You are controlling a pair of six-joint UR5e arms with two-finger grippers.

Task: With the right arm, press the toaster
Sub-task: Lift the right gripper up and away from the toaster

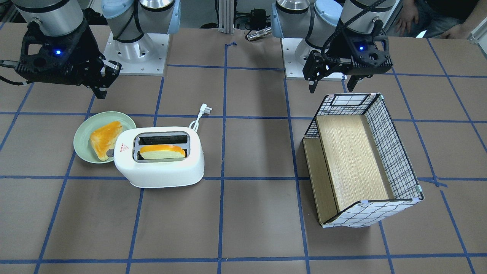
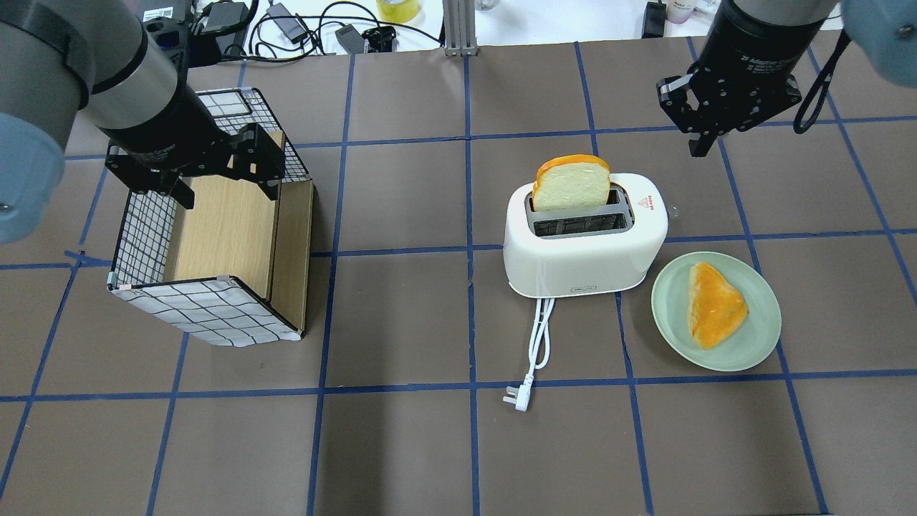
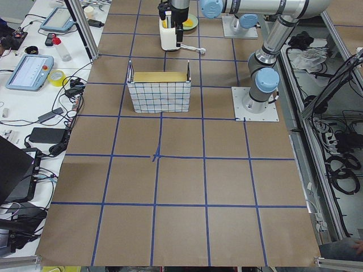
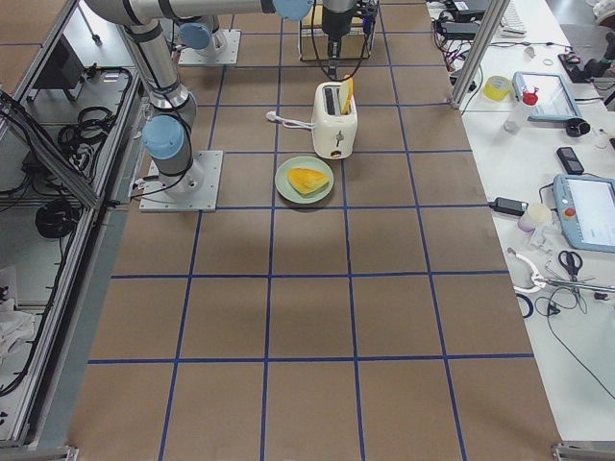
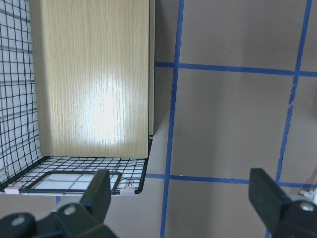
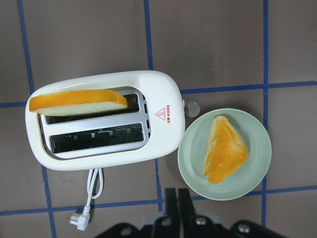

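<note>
The white toaster stands on the table, with a red triangle sticker and a grey round knob on its end towards the plate. It also shows in the overhead view and the right wrist view. A bread slice stands in one slot; the other slot is empty. My right gripper hangs high above the table near the toaster's knob end, apart from it. Its fingers are shut together and hold nothing. My left gripper is open and empty over the basket.
A green plate with a triangular bread piece lies right beside the toaster's knob end. The toaster's white cord and plug trail towards the robot. A wire-grid basket with a wooden insert stands under the left gripper.
</note>
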